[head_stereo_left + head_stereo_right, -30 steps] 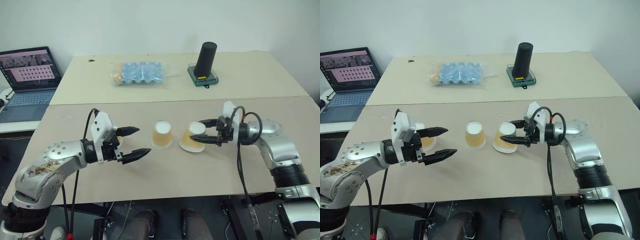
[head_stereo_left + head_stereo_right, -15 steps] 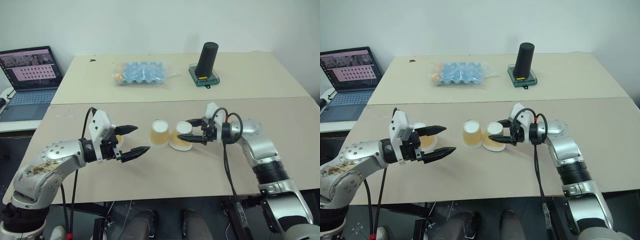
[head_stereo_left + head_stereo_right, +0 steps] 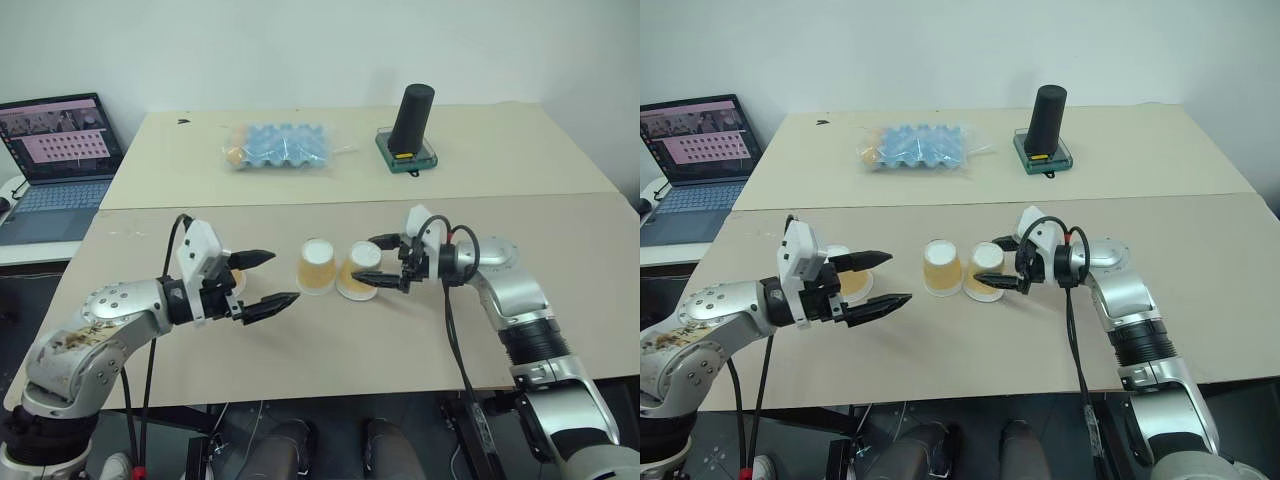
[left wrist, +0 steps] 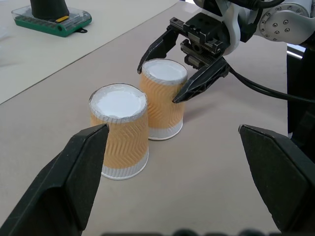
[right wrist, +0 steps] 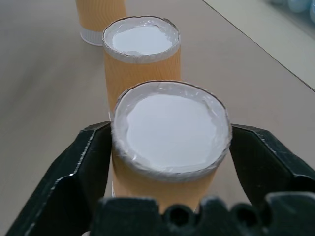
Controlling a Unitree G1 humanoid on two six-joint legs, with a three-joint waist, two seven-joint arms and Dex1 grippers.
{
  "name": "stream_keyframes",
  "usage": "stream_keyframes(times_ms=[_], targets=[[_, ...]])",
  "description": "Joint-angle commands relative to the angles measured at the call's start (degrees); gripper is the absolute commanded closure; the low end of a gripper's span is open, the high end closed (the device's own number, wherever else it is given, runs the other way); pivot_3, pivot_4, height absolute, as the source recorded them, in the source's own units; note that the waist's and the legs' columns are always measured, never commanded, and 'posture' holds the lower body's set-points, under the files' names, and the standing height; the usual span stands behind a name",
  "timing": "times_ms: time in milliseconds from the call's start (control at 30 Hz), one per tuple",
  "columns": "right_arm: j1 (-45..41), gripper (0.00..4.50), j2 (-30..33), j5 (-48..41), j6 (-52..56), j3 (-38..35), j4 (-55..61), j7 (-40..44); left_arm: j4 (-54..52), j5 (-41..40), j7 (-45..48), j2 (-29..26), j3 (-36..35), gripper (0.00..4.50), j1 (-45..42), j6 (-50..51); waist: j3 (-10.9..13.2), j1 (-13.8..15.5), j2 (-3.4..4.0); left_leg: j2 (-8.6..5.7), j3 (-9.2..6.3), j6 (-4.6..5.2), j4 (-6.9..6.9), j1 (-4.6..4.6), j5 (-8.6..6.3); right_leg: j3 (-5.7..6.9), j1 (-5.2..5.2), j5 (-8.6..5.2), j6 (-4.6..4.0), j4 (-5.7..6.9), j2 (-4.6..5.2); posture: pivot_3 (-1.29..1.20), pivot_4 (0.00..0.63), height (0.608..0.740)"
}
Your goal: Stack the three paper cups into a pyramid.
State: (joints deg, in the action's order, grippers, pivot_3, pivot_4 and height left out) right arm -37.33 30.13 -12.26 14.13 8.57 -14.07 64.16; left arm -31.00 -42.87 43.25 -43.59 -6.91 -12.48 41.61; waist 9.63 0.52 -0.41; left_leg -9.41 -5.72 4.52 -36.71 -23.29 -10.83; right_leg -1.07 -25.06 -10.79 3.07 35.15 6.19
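Three paper cups stand upside down in a row on the tan table (image 3: 330,350). The right cup (image 3: 357,270) and the middle cup (image 3: 317,266) stand close side by side. The third cup (image 3: 848,280) sits further left, partly hidden behind my left gripper (image 3: 283,277), which is open and holds nothing, a little left of the middle cup. My right gripper (image 3: 375,262) is open, one finger on each side of the right cup (image 5: 170,132). In the left wrist view the pair (image 4: 119,130) (image 4: 162,103) stands upright.
A black cylinder (image 3: 413,120) on a green tray and a bag of blue eggs (image 3: 283,146) lie on the far table. A laptop (image 3: 62,150) sits at the far left. Bare table lies in front of the cups.
My right gripper brought its tilted cup leftward, set it upright beside the middle cup, and opened its jaws. The left arm has not moved.
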Motion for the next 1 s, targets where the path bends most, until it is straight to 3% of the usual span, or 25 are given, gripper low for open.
stream_keyframes(times_ms=[33, 300, 800, 900, 1000], targets=[[-1.4, 0.01, 0.1, -0.2, -0.8, -1.0, 1.1, -0.3, -2.0, -0.7, 0.0, -0.5, -1.5, 0.0, -0.1, -0.2, 0.0, 0.0, 0.0, 0.0, 0.0, -0.01, 0.0, 0.0, 0.0, 0.0, 0.0, 0.0, 0.0, 0.0, 0.0, 0.0, 0.15, 0.74], [0.0, 0.01, 2.3, -1.4, 0.8, -2.6, 3.1, 0.3, -2.1, -0.7, -0.1, -0.4, -1.6, 0.0, 0.0, -0.4, 0.0, 0.0, 0.0, 0.0, 0.0, 0.0, 0.0, 0.0, 0.0, 0.0, 0.0, 0.0, 0.0, 0.0, 0.0, 0.0, 0.15, 0.74], [8.0, 0.01, 9.6, -6.6, 9.7, -9.7, 19.7, -3.6, -2.0, 0.2, -1.5, 0.4, -2.2, 0.0, 0.8, -0.9, 0.0, 0.1, 0.0, 0.02, 0.0, 0.27, 0.0, 0.0, -0.17, -0.02, 0.01, 0.0, 0.0, 0.01, 0.01, 0.0, 0.15, 0.74], [9.6, 0.01, 12.0, -8.7, 13.1, -14.5, 23.4, -5.8, -2.1, 3.2, -7.5, 3.5, -2.9, 0.0, 1.1, -2.4, 0.0, 0.5, 0.0, 0.01, 0.0, 0.28, 0.0, -0.02, -0.18, -0.01, 0.01, 0.0, 0.0, -0.02, 0.03, 0.0, 0.15, 0.74], [12.2, 0.01, 14.9, -12.4, 17.1, -20.2, 28.5, -7.0, -2.7, 8.2, -19.4, 10.3, -5.2, 0.0, 0.2, -4.4, 0.0, 1.0, -0.01, 0.01, 0.0, 0.29, -0.03, -0.04, -0.19, 0.01, 0.04, 0.0, 0.0, -0.05, 0.05, 0.0, 0.15, 0.74]])
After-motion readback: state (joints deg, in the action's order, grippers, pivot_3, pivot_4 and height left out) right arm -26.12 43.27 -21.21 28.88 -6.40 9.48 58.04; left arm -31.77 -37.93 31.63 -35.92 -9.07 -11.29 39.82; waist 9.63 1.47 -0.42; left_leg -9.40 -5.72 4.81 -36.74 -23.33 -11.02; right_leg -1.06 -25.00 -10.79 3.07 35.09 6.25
